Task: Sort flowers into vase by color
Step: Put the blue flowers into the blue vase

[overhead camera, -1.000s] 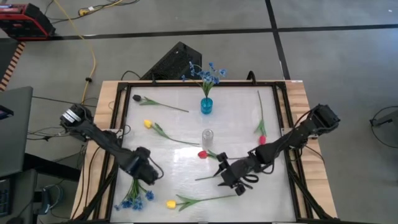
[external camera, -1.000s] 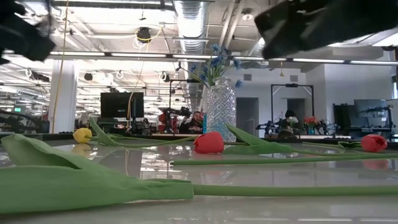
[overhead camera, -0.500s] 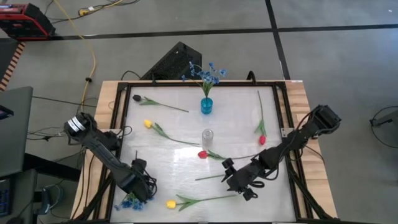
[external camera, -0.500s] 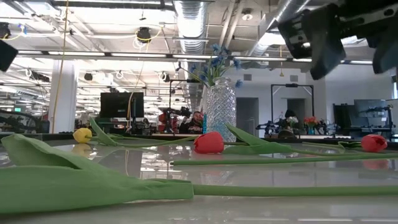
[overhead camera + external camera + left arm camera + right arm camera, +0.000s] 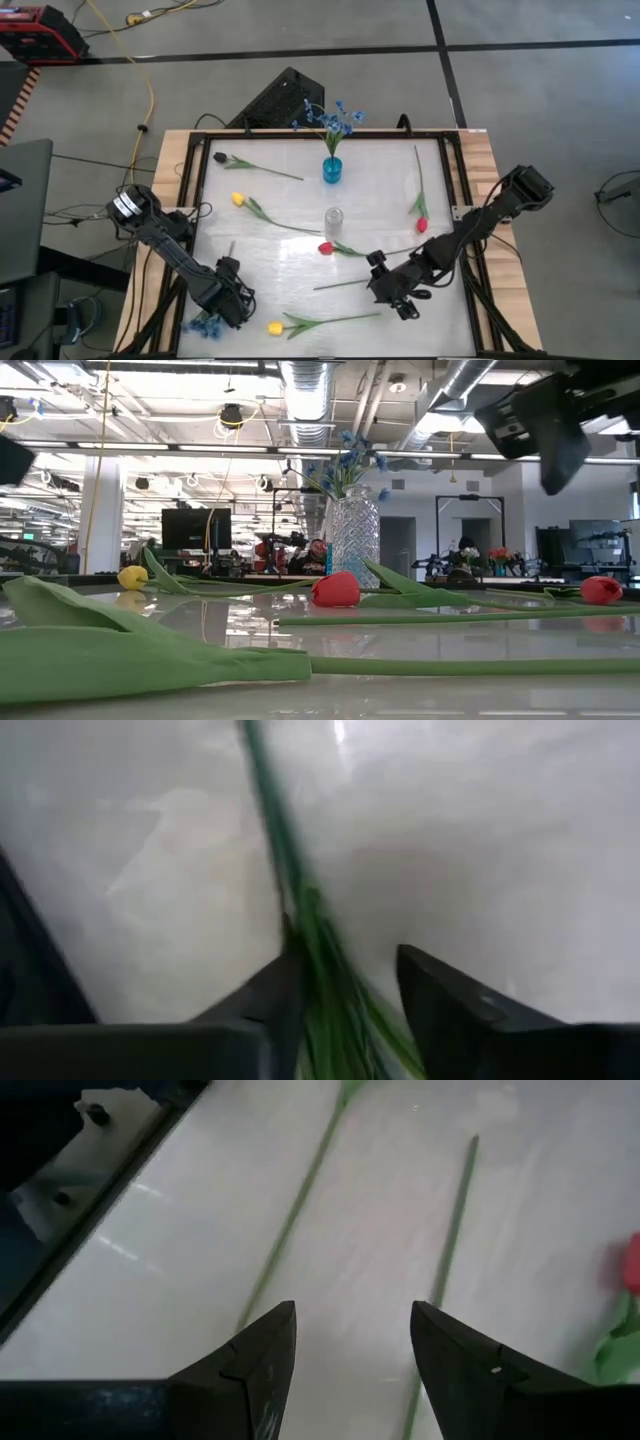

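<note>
A blue vase (image 5: 332,170) at the table's far middle holds blue flowers (image 5: 330,118). A bunch of blue flowers (image 5: 205,322) lies at the near left corner. My left gripper (image 5: 228,298) points straight down just over its green stems (image 5: 300,910), which run between the fingers (image 5: 345,960). On the table lie a dark bloom (image 5: 220,158), yellow tulips (image 5: 237,199) (image 5: 274,327) and red tulips (image 5: 325,247) (image 5: 421,225). My right gripper (image 5: 383,287) hangs open (image 5: 352,1315) above the near middle, over two loose stems (image 5: 450,1230). My left gripper comes from above, its fingers across the blue bunch's stems, which lie flat on the table. One finger (image 5: 285,975) stands right at the stems and the other (image 5: 425,980) stands apart. I cannot tell whether either finger touches them.
A clear glass vase (image 5: 333,218) (image 5: 355,535) stands empty at the table's middle. A dark frame (image 5: 195,200) runs round the white table top. Cables and a red box (image 5: 40,35) lie on the floor beyond the table.
My left gripper has gone down and toward the table's near left corner, onto the blue bunch's stems. My right gripper has drifted toward the table's right edge. The blue bunch's stems have swung a little to the right; the other flowers have stayed where they lay.
</note>
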You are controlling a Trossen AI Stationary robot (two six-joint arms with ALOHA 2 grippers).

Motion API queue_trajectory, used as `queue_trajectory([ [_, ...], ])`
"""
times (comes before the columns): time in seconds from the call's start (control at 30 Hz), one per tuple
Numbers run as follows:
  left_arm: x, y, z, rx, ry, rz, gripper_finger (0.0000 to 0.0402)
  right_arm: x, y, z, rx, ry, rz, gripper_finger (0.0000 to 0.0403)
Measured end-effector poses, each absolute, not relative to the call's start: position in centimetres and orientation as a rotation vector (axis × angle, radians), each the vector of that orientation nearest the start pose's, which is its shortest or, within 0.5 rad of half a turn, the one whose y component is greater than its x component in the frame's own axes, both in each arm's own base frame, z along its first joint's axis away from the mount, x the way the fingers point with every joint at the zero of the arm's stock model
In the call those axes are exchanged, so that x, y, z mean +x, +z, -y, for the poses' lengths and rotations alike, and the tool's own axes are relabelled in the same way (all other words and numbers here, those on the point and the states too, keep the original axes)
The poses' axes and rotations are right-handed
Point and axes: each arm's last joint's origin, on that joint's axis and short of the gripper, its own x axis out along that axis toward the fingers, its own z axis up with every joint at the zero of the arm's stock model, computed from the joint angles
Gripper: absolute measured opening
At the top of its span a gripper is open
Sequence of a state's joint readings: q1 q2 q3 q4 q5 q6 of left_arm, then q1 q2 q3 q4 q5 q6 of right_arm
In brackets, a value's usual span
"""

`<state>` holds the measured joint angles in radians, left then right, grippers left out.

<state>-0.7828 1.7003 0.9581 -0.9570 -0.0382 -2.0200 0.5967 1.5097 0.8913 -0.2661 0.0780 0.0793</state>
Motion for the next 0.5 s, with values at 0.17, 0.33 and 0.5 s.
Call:
queue_trajectory([
  [0.17, 19.3, 15.0, 17.5, -0.761, 1.045, -1.207, 0.0014, 24.6, 19.9, -17.1, -0.24, 0.442, -0.85, 0.0223],
  [0.33, 21.3, 16.8, 16.7, -0.735, 0.952, -1.122, 0.0007, 24.8, 20.0, -16.9, -0.248, 0.409, -0.841, 0.0223],
  [0.5, 23.9, 20.9, 16.0, -0.712, 0.79, -0.926, 0.0003, 25.4, 20.1, -16.3, -0.285, 0.414, -0.808, 0.0223],
])
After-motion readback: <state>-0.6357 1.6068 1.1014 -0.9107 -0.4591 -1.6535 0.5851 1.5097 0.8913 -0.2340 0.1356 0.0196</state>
